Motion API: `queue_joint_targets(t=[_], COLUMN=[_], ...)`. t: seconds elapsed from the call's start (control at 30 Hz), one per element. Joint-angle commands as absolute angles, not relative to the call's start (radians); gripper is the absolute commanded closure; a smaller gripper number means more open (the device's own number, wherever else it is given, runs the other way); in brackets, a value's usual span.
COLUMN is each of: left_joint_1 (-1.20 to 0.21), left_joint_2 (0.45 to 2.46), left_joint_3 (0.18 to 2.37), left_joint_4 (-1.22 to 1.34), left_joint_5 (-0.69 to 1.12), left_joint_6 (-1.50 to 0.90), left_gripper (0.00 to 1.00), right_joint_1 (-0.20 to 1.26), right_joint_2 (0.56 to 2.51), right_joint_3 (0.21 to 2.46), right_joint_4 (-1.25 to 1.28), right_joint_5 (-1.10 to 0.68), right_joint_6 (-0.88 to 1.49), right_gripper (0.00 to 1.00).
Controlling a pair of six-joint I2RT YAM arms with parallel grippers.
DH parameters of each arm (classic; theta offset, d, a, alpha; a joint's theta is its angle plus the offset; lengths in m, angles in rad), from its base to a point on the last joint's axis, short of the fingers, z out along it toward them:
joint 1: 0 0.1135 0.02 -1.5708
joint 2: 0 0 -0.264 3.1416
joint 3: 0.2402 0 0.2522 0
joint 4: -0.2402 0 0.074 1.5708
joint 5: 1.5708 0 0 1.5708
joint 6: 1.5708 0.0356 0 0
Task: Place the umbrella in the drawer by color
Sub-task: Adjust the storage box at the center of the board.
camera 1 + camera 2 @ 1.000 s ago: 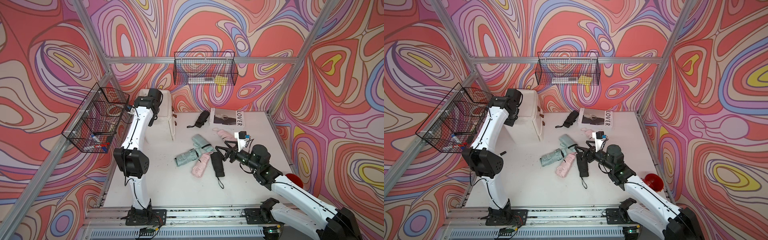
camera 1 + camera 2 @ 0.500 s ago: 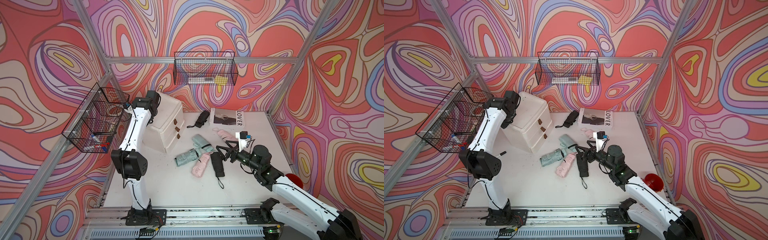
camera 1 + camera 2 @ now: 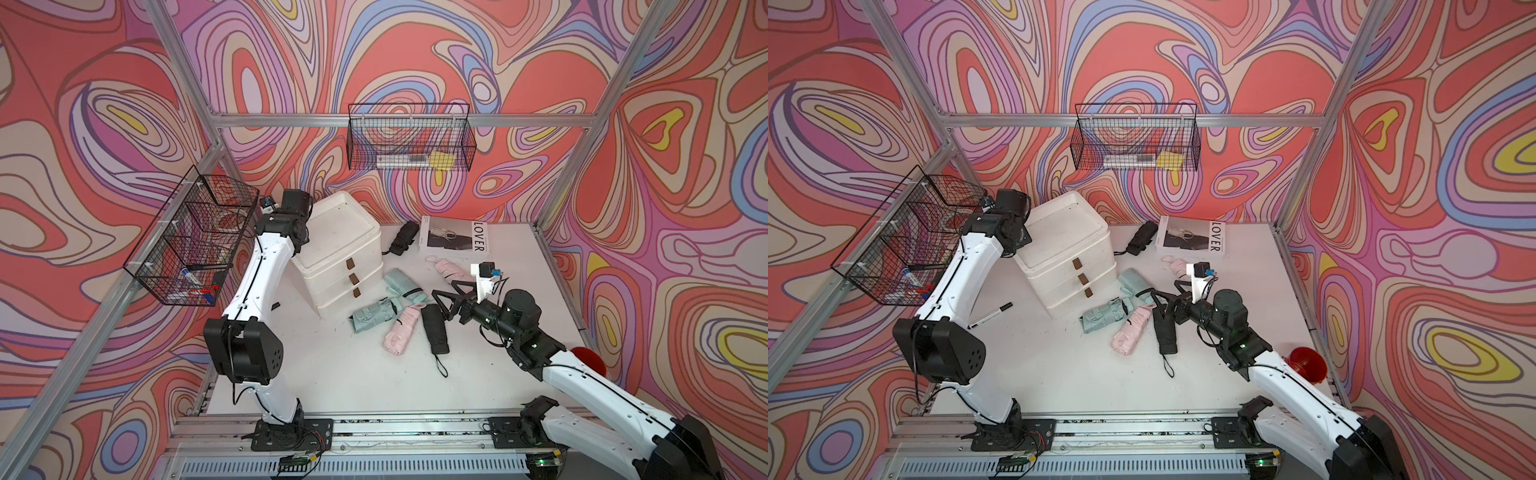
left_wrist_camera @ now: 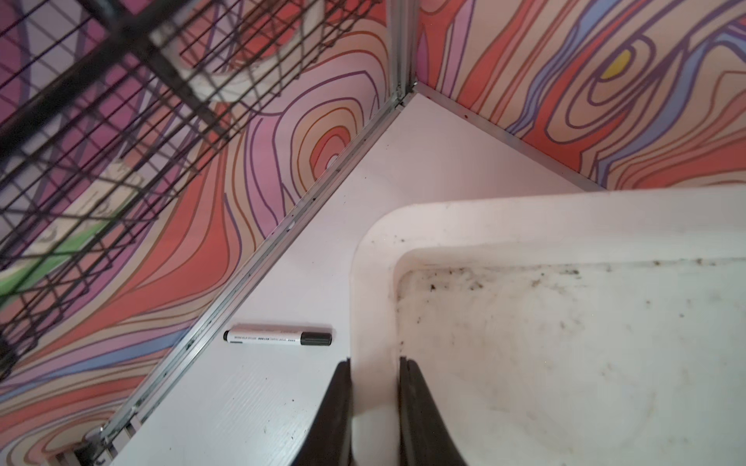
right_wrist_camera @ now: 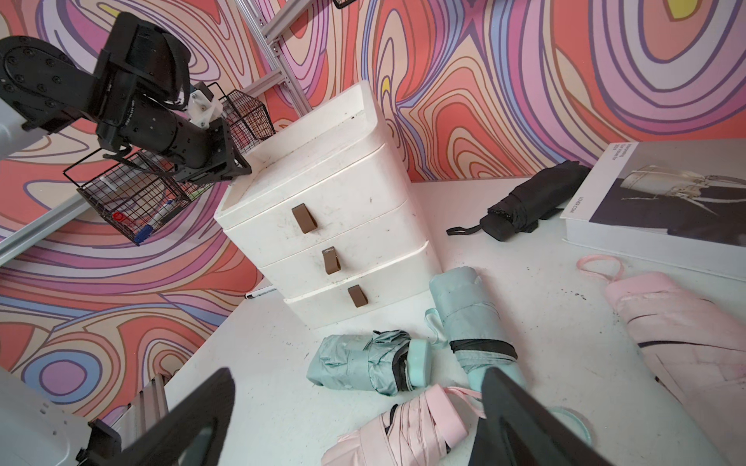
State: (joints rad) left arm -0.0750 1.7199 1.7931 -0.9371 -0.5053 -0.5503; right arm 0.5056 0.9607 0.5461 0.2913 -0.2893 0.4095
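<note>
Left gripper (image 4: pixel 375 365) is clamped on the raised rim of the chest of drawers (image 3: pixel 345 249), on its left side near a back corner, with one finger outside the rim and one inside the top tray. Risk: the chest looks light and is held only by that thin lip, so a pull or twist could tip it, drag it or slip off. A marker (image 4: pixel 278 339) lies on the table just beside the chest's left flank and would be struck if the chest slides that way. The upper two drawers are closed and the bottom one is only slightly open, so nothing can be stowed yet, and no colour marks show on them, which makes mis-sorting possible. No umbrella is in a drawer. A green umbrella (image 3: pixel 374 316) and a second green umbrella (image 3: pixel 405 284) lie just in front of the bottom drawer and would likely block it. A pink umbrella (image 3: pixel 399 334) and a black umbrella (image 3: pixel 434 332) lie touching there, so one grasp may catch two or snag a strap. Right gripper (image 3: pixel 442 288) hovers over this cluster with its jaws wide apart and empty. The far black umbrella (image 3: pixel 403 237) and the far pink umbrella (image 3: pixel 451 270) lie right of the chest. Writing: the book (image 3: pixel 455 241) right of the chest reads "LOVER". Its spine print and the marker's print are too small to read.
</note>
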Motion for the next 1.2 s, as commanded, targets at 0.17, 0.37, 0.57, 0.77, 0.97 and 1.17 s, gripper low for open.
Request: queue_joint_targets(t=[0.17,0.37,0.57,0.77,0.97,1.17], left_joint_1=[-0.081,-0.081,-0.082,-0.081,-0.081,-0.081], left_joint_2=[1.738,1.777,1.756,1.747,1.750,1.723], left_joint_3=[1.770,1.799,1.771,1.778,1.779,1.716], left_joint_4=[-0.963,-0.960,-0.915,-0.893,-0.897,-0.868], left_joint_5=[-0.441,-0.581,-0.463,-0.447,-0.420,-0.358], left_joint_6=[-0.153,-0.180,-0.333,-0.432,-0.459,-0.459], left_gripper=[1.00,1.00,0.99,0.98,0.98,0.98], right_joint_1=[0.521,0.559,0.667,0.788,0.865,0.911], right_joint_2=[1.038,1.156,1.309,1.486,1.703,1.900], right_joint_3=[0.568,0.609,0.752,0.955,1.156,1.329], right_joint_4=[0.279,0.251,0.160,0.123,0.169,0.196], right_joint_5=[-0.242,-0.174,-0.061,0.023,0.063,0.142], right_joint_6=[0.406,0.392,0.353,0.373,0.403,0.419], right_gripper=[0.02,0.02,0.04,0.11,0.17,0.25])
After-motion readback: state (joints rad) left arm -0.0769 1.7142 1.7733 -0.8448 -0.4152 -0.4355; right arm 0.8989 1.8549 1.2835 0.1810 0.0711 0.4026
